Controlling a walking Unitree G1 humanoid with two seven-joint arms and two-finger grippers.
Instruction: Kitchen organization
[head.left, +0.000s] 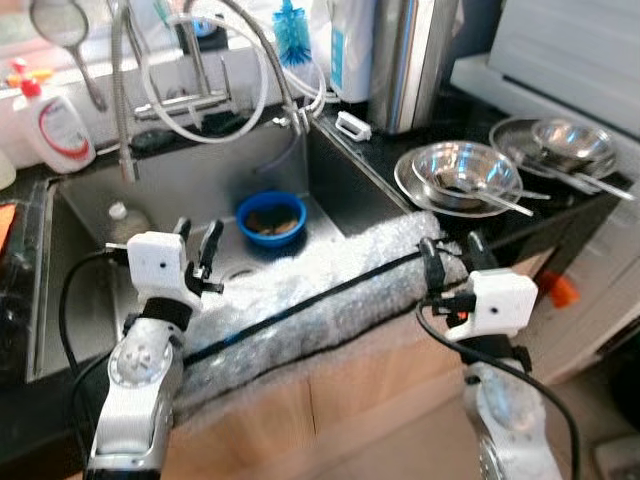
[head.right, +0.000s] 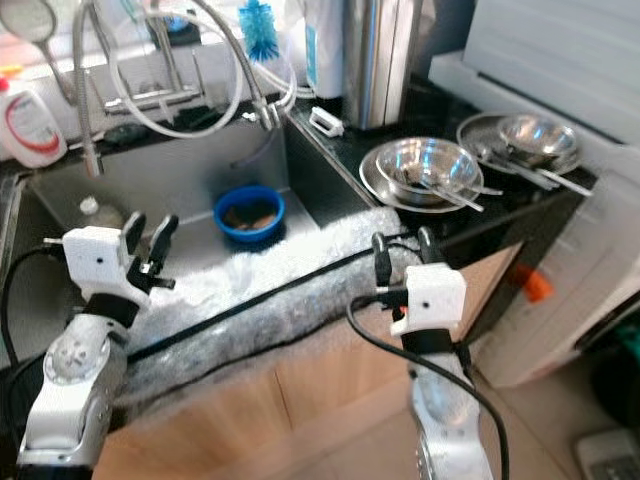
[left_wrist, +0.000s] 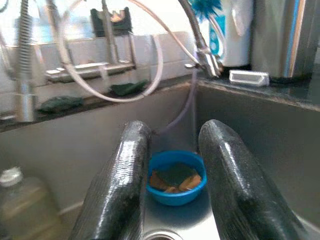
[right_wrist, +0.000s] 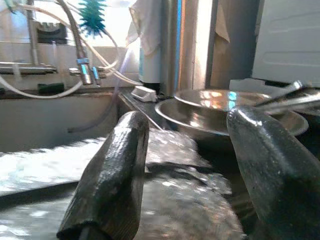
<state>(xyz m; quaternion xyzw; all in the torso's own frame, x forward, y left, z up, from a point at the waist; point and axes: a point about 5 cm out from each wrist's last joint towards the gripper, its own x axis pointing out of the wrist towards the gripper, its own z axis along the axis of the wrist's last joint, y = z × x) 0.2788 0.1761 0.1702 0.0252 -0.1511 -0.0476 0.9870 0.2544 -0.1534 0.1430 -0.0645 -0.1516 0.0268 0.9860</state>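
Left gripper (head.left: 197, 243) hovers released, well short of the blue bowl (head.left: 271, 217); right gripper (head.left: 450, 253) released too.

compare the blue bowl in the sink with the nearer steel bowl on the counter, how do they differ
The blue bowl is coloured, small and sits down in the sink, holding brownish scraps. The steel bowl is shiny metal, wider, stands on the black counter on a plate and has a utensil resting in it. Both stand upright.
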